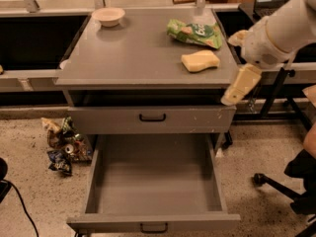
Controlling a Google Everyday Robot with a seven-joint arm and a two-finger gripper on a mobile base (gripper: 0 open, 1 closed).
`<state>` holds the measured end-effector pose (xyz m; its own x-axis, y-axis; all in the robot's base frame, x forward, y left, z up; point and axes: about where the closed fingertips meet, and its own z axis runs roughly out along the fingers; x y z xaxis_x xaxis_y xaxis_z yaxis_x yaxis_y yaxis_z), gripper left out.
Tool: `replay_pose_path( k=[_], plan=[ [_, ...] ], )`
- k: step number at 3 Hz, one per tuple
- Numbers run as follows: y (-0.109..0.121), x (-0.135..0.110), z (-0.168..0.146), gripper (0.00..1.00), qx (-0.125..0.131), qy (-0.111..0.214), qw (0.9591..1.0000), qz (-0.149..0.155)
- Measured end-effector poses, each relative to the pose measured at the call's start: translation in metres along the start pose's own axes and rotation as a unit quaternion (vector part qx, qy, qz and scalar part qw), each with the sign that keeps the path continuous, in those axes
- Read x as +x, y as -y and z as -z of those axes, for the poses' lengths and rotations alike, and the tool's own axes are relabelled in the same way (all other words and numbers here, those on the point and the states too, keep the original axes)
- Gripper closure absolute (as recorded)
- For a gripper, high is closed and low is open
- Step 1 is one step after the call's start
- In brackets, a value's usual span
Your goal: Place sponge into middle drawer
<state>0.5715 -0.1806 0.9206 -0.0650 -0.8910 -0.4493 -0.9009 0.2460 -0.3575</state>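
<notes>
The pale yellow sponge [200, 61] lies on the grey cabinet top [138, 53], near its right front edge. The middle drawer [153, 179] is pulled wide open below, with nothing in it; its black bar handle faces me at the bottom. The handled drawer above it [152, 117] is closed. My gripper [238, 88] hangs from the white arm [276, 33] at the cabinet's right front corner. It is just right of and below the sponge and holds nothing that I can see.
A green snack bag [195, 32] lies behind the sponge and a white bowl [108, 16] stands at the back left of the top. Crumpled wrappers [61, 144] lie on the floor left of the cabinet. A chair base [281, 186] stands at the right.
</notes>
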Motion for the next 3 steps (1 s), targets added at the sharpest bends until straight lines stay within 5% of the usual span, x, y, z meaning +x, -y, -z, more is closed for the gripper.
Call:
replay_pose_path(
  k=[2, 3],
  plan=[
    [0.058, -0.009, -0.053, 0.0, 0.017, 0.047, 0.9986, -0.02],
    [0.081, -0.009, -0.076, 0.0, 0.034, 0.071, 0.9949, -0.064]
  ],
)
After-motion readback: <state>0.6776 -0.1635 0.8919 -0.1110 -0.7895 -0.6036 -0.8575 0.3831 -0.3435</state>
